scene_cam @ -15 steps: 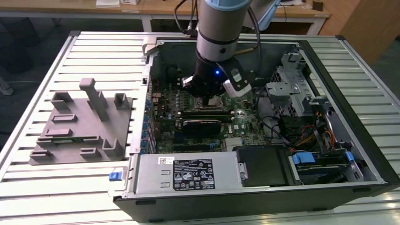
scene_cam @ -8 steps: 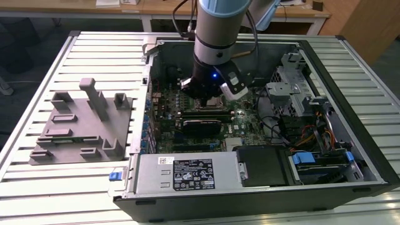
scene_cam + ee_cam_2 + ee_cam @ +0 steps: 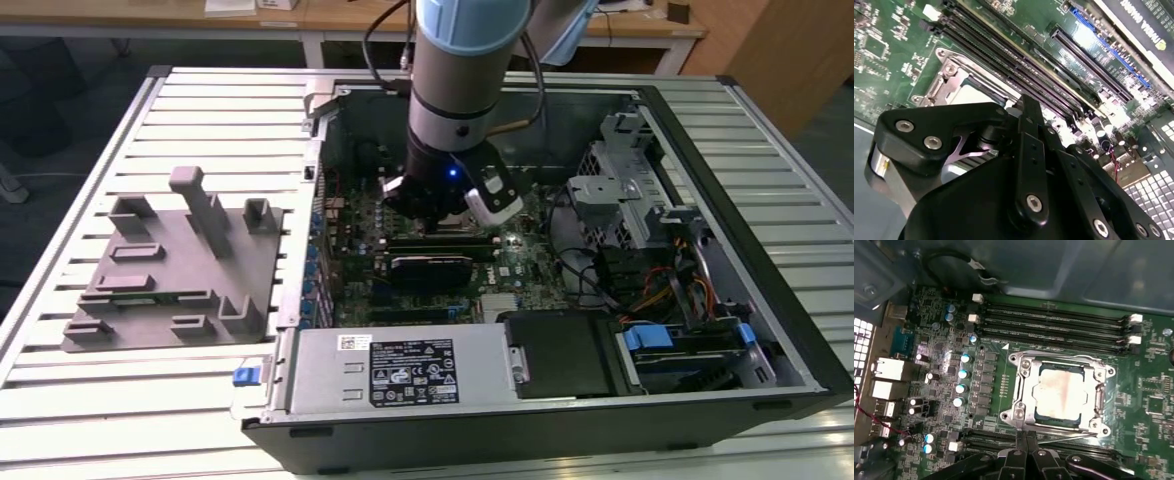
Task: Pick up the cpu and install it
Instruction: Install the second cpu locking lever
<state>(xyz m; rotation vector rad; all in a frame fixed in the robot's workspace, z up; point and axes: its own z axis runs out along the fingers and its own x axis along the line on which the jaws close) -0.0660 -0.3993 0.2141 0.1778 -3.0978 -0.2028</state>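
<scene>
My gripper (image 3: 447, 205) is hanging down inside the open computer case (image 3: 747, 390), in the middle of the exterior view, right over the green motherboard (image 3: 527, 285). In the first wrist view my two black fingers (image 3: 1026, 452) are pressed together at the bottom middle of the frame, so my gripper is narrow and holding nothing. The cpu (image 3: 1060, 391) is sitting flat in the shiny metal socket frame (image 3: 1021, 405), just above my fingertips in that frame, with its silver top smudged. Long black memory slots (image 3: 1054, 320) are running across the board above the socket. In the exterior view, a grey plastic tray (image 3: 174, 270) with posts is resting on the table (image 3: 80, 400) at the left, well apart from me. A white label (image 3: 411, 372) is showing near the bottom middle, but its writing is too small for me to read.
</scene>
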